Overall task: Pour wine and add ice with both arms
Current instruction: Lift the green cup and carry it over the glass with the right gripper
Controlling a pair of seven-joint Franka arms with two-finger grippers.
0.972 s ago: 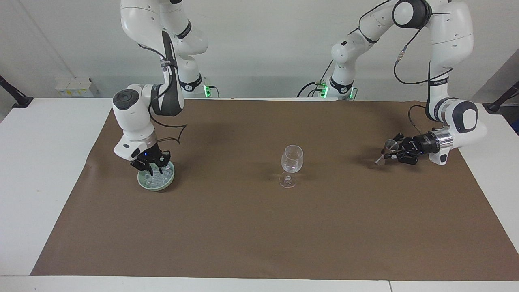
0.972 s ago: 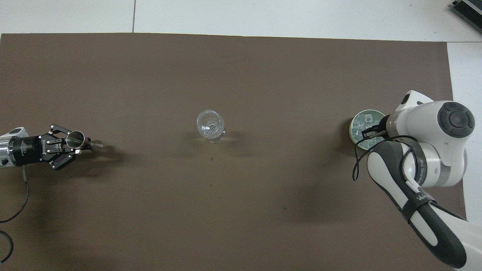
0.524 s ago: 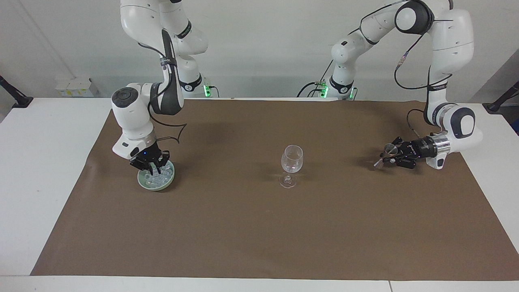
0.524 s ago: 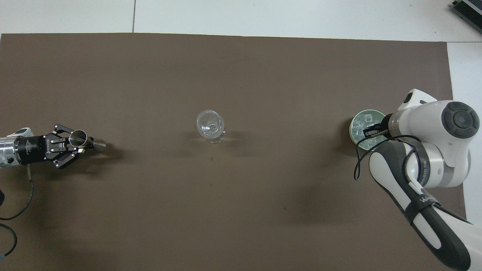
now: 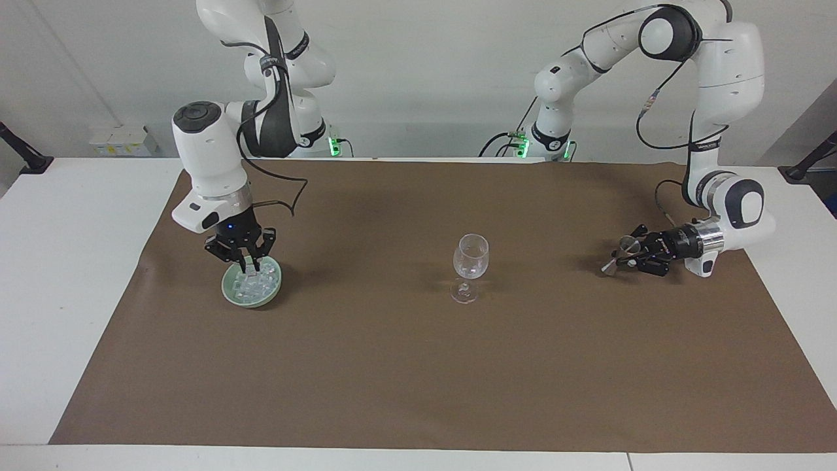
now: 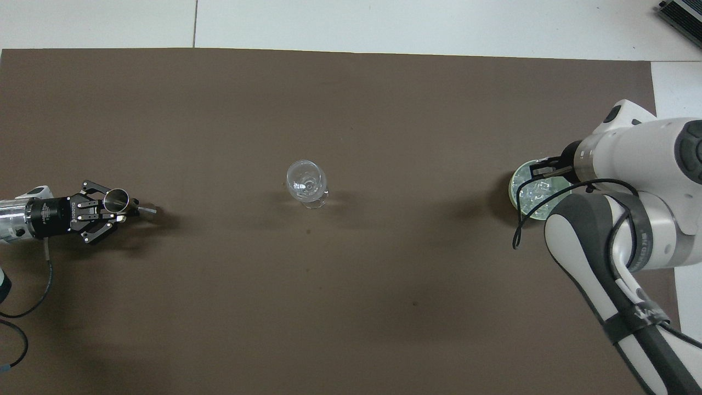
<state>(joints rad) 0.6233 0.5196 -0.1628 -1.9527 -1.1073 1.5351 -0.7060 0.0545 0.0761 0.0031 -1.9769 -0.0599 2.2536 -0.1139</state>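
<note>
A clear stemmed glass stands upright mid-mat; it also shows in the overhead view. A pale green bowl holding the ice sits toward the right arm's end, and shows in the overhead view with its ice. My right gripper hangs just above the bowl, fingers drawn together on a small whitish ice cube. My left gripper is low over the mat at the left arm's end, shut on a tilted metal jigger, also seen from overhead.
A brown mat covers most of the white table. A small white box sits by the wall past the right arm's end. Loose cables trail from the left wrist.
My right gripper has risen out of the bowl to just above the ice. My left gripper has come down slightly with the jigger.
</note>
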